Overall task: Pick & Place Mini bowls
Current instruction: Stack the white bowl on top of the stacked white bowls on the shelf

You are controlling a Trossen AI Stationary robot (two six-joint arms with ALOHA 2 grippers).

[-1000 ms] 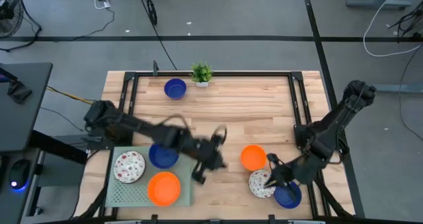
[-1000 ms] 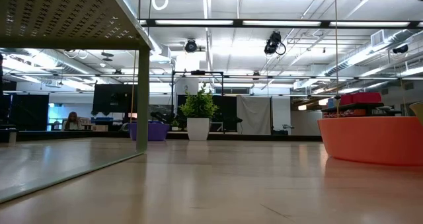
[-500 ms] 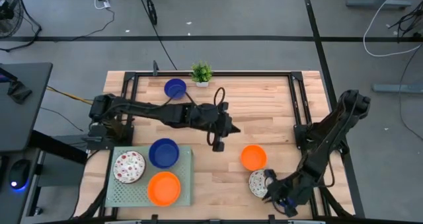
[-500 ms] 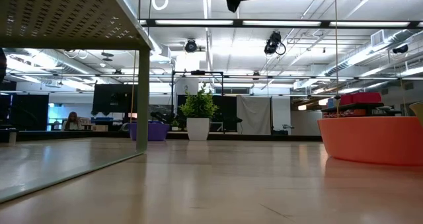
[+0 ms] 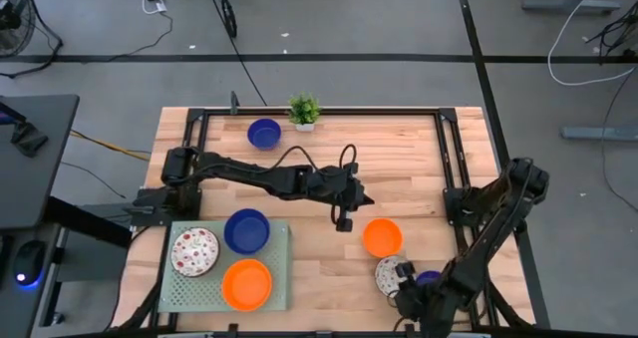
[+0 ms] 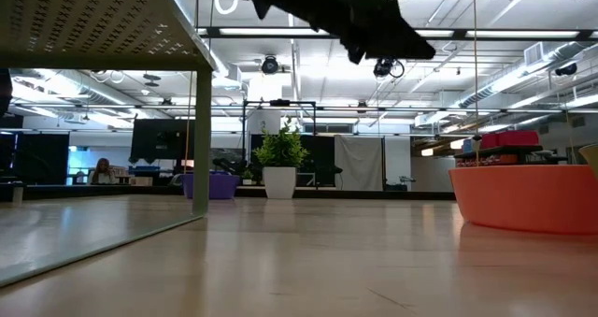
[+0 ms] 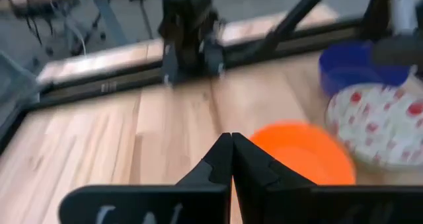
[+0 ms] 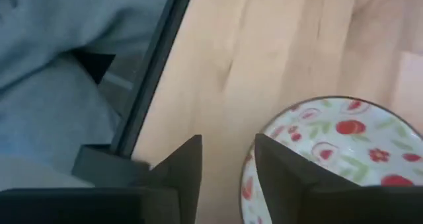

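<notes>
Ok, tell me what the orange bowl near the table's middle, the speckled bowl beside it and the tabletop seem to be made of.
Orange bowl: probably plastic or melamine; one flat solid colour with a smooth, slightly matte surface.
Speckled bowl: looks like glazed ceramic or printed melamine; white with a crisp red and green pattern. Which of the two, I cannot tell.
Tabletop: wood, likely jointed planks; pale strips with visible grain and a light sheen.

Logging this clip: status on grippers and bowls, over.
Left gripper shut, empty, above the table beside orange bowl. Right gripper open at the table's near edge, by speckled bowl. Three bowls in tray. Nothing blocking.
</notes>
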